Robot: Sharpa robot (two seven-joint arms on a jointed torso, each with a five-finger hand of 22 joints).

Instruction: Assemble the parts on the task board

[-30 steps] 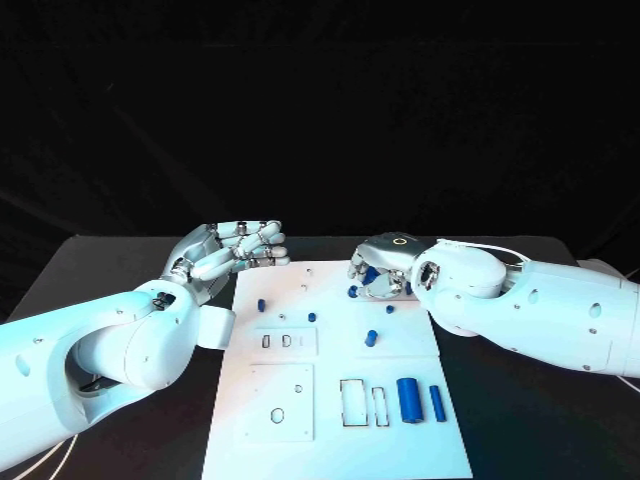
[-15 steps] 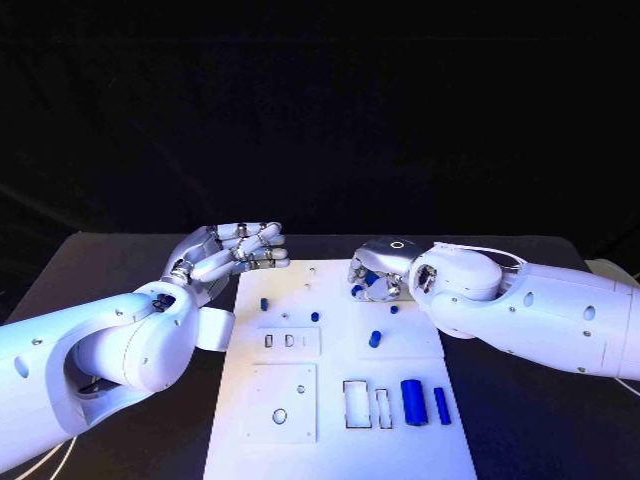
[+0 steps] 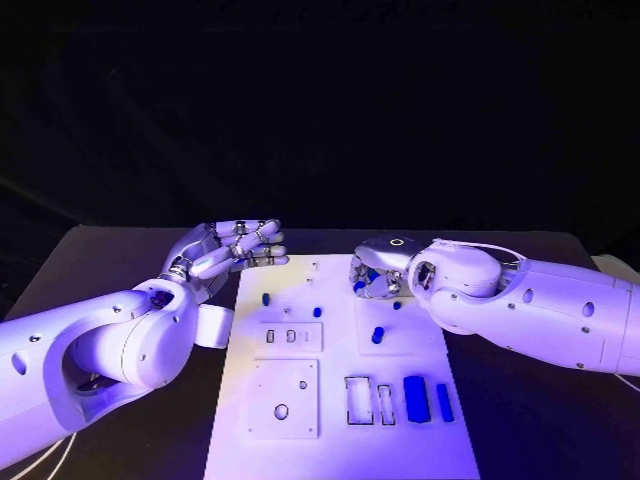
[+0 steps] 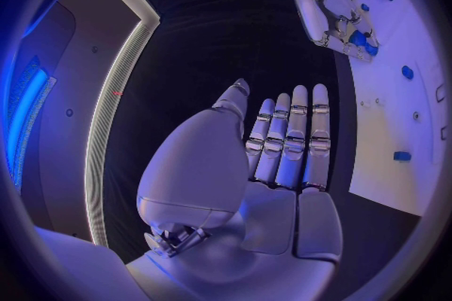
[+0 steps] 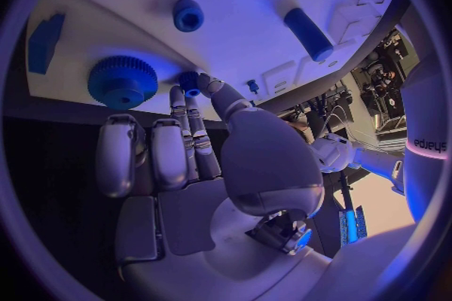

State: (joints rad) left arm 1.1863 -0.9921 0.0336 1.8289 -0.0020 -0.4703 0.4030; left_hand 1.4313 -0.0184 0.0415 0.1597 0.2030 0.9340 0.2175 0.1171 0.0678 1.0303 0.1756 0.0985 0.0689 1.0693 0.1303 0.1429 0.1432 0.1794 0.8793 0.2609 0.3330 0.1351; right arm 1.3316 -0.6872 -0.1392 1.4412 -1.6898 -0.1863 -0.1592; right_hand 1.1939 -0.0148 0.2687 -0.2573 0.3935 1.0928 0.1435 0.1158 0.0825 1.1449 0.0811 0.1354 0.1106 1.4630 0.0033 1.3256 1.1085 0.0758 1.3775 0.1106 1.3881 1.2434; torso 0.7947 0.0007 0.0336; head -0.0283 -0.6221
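A robotics lab: black-draped table (image 3: pixel 104 250), white task board (image 3: pixel 335 440) under staged light

Left robot hand (image 3: pixel 231 250) empty, raised; right robot hand (image 3: pixel 379 268) pinching.

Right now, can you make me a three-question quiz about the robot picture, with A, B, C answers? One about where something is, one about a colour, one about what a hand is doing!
1. Where is the task board?
A. On the black table between the two arms
B. Held up in the air
C. On top of the left arm

2. What colour are the small parts?
A. Yellow
B. Blue
C. Orange

3. What is the left hand doing?
A. Holding the board
B. Gripping a gear
C. Holding nothing, fingers spread

Answers:
1 A, the board lies flat on the table.
2 B, every loose piece looks blue.
3 C, the left wrist view shows bare straight fingers.
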